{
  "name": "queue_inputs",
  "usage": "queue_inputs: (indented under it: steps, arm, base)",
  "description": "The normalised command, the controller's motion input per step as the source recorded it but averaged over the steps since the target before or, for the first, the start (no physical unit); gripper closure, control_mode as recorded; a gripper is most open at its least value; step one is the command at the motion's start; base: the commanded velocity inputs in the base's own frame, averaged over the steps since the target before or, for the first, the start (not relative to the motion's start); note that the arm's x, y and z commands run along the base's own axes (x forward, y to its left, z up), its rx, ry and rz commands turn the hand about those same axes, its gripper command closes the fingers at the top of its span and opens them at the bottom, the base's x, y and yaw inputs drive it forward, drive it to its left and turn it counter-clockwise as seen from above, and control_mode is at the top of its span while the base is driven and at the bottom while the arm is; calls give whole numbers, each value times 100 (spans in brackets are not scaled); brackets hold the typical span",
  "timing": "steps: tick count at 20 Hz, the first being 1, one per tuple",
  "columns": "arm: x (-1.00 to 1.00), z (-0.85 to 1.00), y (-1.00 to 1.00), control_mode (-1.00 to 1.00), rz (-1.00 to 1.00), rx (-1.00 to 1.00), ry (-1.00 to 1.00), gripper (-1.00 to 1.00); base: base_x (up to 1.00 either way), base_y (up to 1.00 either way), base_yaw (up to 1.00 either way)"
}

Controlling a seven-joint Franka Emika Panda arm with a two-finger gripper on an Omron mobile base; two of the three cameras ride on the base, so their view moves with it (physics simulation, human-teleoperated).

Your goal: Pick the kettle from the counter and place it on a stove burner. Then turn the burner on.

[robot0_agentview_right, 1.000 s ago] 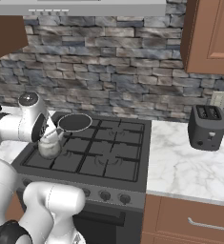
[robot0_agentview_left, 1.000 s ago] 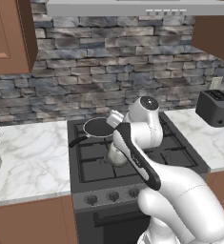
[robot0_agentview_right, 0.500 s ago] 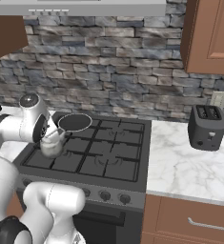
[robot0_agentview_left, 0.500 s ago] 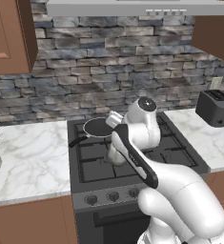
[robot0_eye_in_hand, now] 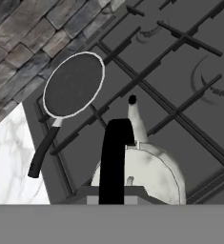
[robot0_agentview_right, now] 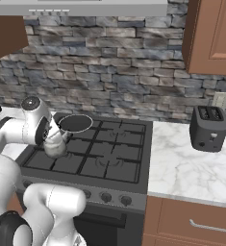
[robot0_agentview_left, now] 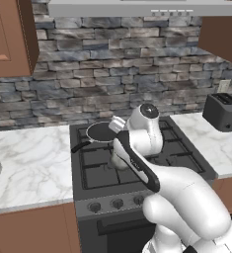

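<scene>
The small silvery kettle (robot0_agentview_right: 54, 148) hangs low over the front-left stove burner (robot0_agentview_right: 70, 163) of the dark cooktop; whether it touches the grate I cannot tell. My gripper (robot0_agentview_right: 55, 136) reaches down from above and is shut on its black arched handle (robot0_eye_in_hand: 114, 157). The hand view looks down on the kettle (robot0_eye_in_hand: 149, 174), its spout (robot0_eye_in_hand: 134, 114) pointing away across the grate bars. In the left base view my forearm hides most of the kettle (robot0_agentview_left: 114, 161). The white marble counter (robot0_agentview_left: 28, 168) lies left of the stove.
A round black frying pan (robot0_agentview_right: 76, 123) sits on the back-left burner, just behind the kettle, its handle (robot0_eye_in_hand: 42, 152) pointing toward the counter. Knobs (robot0_agentview_left: 117, 202) line the stove front. A black toaster (robot0_agentview_right: 208, 129) stands on the right counter (robot0_agentview_right: 191, 168).
The hand with the kettle has crept slightly rightward and down over the front-left burner. Pan and toaster have not moved.
</scene>
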Motion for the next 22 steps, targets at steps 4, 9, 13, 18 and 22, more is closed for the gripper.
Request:
queue_inputs:
  steps: [4, 9, 13, 18, 22]
  arm:
    - [8, -17, 1, -100, 0, -5, -1, 100]
    - [9, -22, 5, -100, 0, -3, 0, 100]
    - [17, -16, 15, -100, 0, 0, 0, 100]
    - [22, -7, 19, -100, 0, 0, 0, 100]
    - [28, -8, 18, -100, -1, 0, -1, 100]
  base:
    - [0, 0, 0]
    - [0, 0, 0]
    - [0, 0, 0]
    - [0, 0, 0]
    - [0, 0, 0]
